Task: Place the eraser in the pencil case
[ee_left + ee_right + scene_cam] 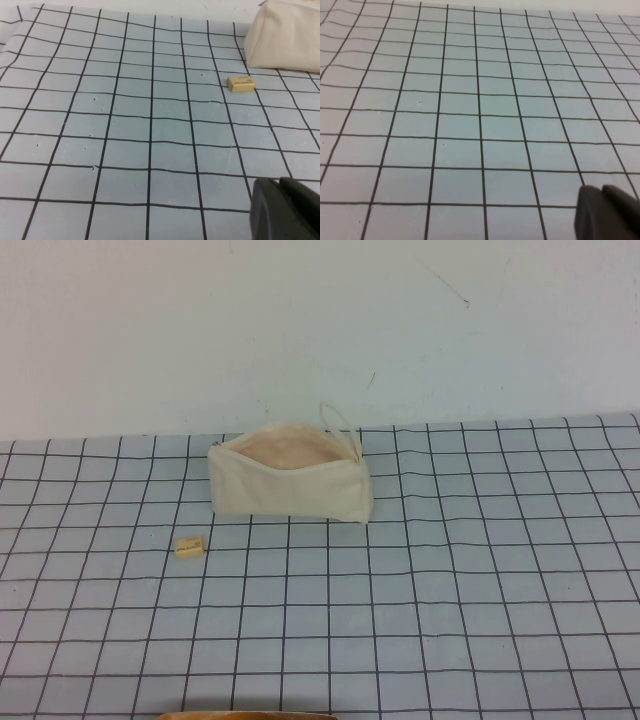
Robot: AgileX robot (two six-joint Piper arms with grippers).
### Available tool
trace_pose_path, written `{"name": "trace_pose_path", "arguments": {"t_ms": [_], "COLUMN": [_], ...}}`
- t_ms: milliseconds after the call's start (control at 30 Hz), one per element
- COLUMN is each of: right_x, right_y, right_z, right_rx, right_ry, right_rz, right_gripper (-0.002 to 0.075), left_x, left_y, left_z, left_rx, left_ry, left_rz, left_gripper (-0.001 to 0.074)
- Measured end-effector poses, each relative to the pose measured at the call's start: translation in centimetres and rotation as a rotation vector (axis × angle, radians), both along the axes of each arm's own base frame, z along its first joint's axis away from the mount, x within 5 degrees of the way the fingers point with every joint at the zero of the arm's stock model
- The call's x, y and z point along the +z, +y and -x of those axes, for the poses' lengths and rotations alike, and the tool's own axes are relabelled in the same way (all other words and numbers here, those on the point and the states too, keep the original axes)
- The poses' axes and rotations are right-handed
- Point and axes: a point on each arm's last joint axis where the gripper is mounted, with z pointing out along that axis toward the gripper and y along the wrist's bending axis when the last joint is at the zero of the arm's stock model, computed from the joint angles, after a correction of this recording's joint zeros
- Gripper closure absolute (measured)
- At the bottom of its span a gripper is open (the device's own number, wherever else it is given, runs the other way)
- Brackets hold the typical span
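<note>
The eraser [189, 547], a tiny pale yellow block, lies on the gridded mat a little left of and in front of the pencil case [290, 480]. The case is a cream-white pouch standing with its zip open upward, showing pinkish lining, with a cord loop [336, 420] at its right end. In the left wrist view the eraser [241, 83] lies close beside the pouch's corner [287, 37], well ahead of my left gripper [279, 182], whose dark fingers are together and hold nothing. My right gripper [601, 190] is shut and empty over bare mat. Neither gripper shows in the high view.
A pale blue mat with a black grid [450, 580] covers the table up to a white wall [300, 320] behind the pouch. A thin brown edge [250, 715] shows at the bottom of the high view.
</note>
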Motion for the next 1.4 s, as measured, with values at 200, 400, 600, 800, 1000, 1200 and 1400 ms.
{"name": "trace_pose_path", "arguments": {"t_ms": [200,400,600,800,1000,1200,1400], "right_x": [0.0,0.0,0.0,0.0,0.0,0.0,0.0], "right_y": [0.0,0.0,0.0,0.0,0.0,0.0,0.0], "right_z": [0.0,0.0,0.0,0.0,0.0,0.0,0.0], "right_rx": [0.000,0.000,0.000,0.000,0.000,0.000,0.000], "right_ry": [0.000,0.000,0.000,0.000,0.000,0.000,0.000], "right_rz": [0.000,0.000,0.000,0.000,0.000,0.000,0.000], "right_gripper": [0.0727,0.0727,0.0727,0.0727,0.0727,0.0727,0.0727], "left_x": [0.0,0.1,0.3,1.4,1.5,2.8,7.5], "left_y": [0.0,0.0,-0.7,-1.5,-1.5,-1.6,-2.1], "left_z": [0.0,0.0,-0.1,-0.2,-0.2,0.0,-0.5], "left_rx": [0.000,0.008,0.015,0.017,0.022,-0.046,-0.137], "left_ry": [0.000,-0.005,-0.026,-0.049,-0.060,-0.119,-0.079], "left_rz": [0.000,0.040,0.356,0.863,0.875,0.690,0.474], "left_gripper": [0.0736,0.0736,0.0736,0.0736,0.0736,0.0736,0.0736]}}
